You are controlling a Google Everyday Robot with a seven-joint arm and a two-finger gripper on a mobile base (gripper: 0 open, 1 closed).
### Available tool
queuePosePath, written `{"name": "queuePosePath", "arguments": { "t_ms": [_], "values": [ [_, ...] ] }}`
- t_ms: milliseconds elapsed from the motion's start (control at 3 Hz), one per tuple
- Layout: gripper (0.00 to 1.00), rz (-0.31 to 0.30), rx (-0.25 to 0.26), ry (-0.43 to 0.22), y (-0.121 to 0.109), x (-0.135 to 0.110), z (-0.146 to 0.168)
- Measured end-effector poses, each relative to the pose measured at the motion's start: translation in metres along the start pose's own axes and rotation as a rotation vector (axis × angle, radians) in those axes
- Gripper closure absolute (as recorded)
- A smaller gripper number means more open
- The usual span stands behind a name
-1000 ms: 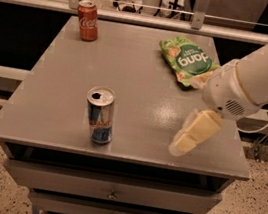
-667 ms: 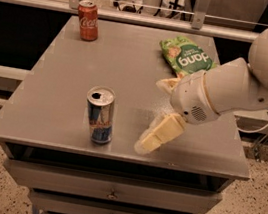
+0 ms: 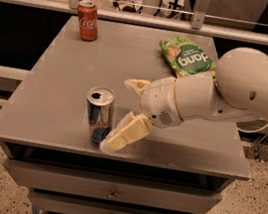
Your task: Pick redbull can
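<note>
The pincer (image 3: 118, 115) has swept in from the right side of the table (image 3: 45, 95) over the last second and now sits just right of the redbull can (image 3: 99, 114), spread wide with nothing held. The can stands upright near the front edge, unmoved, so the approach looks nearly done. Sliding around it and closing probably remain.
</note>
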State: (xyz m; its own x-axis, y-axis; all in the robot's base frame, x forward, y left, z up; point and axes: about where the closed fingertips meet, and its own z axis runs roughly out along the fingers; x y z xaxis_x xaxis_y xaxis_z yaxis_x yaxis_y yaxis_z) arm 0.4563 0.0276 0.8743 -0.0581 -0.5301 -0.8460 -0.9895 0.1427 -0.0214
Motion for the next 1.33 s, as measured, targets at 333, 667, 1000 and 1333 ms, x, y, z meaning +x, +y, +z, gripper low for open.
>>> {"name": "queuePosePath", "arguments": {
  "t_ms": [333,667,1000,1333],
  "values": [
    [0.23,0.002,-0.013,-0.080,0.009,-0.012,0.015],
    [0.46,0.010,-0.009,-0.109,0.011,-0.014,0.017],
    [0.77,0.023,0.013,-0.122,0.000,-0.017,0.006],
    [1.00,0.035,0.039,-0.151,-0.019,-0.029,-0.017]
  ]
}}
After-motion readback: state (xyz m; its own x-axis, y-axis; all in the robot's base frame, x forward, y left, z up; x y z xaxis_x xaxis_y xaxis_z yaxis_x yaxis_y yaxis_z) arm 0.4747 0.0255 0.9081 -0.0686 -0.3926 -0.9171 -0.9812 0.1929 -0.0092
